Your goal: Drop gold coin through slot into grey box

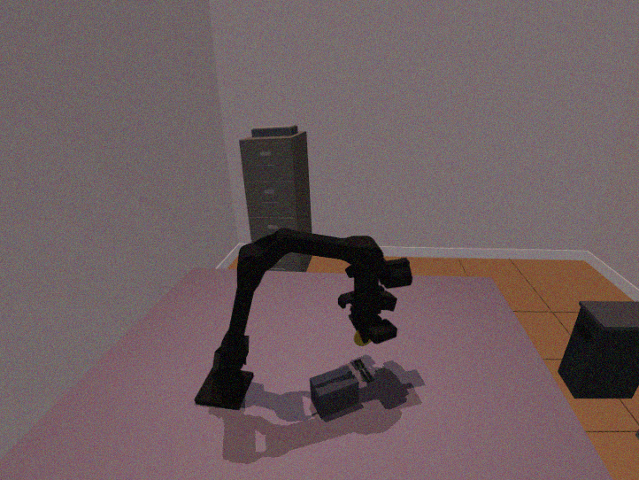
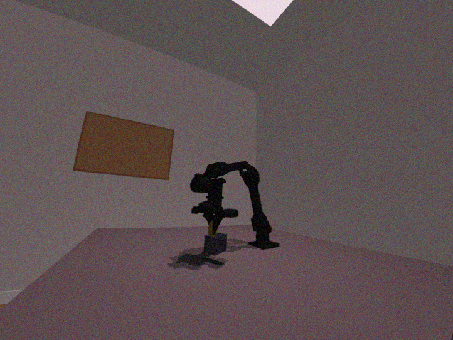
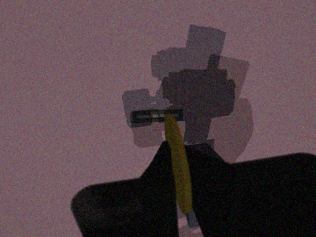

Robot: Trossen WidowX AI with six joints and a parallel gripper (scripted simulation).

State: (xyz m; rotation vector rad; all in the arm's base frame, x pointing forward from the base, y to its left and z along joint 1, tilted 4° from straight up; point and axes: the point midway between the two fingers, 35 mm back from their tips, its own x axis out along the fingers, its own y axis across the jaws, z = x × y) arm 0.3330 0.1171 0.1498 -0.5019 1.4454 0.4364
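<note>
Wrist view showing coin (image 3: 179,164) hanging edge-on, gripper (image 3: 182,206) clamping it, well above table (image 3: 57,88). Holder (image 3: 154,116) lying below coin's tip. Box (image 1: 335,390) sitting off to side, not underneath. Risk: thin coin slipping or twisting in jaws, then jamming against narrow slot.

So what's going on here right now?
The black arm's end effector is shut on the thin gold coin, held edge-on above the pink table. The coin is out of its shallow dark-green holder, which lies below on the table. The closed grey box sits beside the holder; the coin is not in it yet.
</note>
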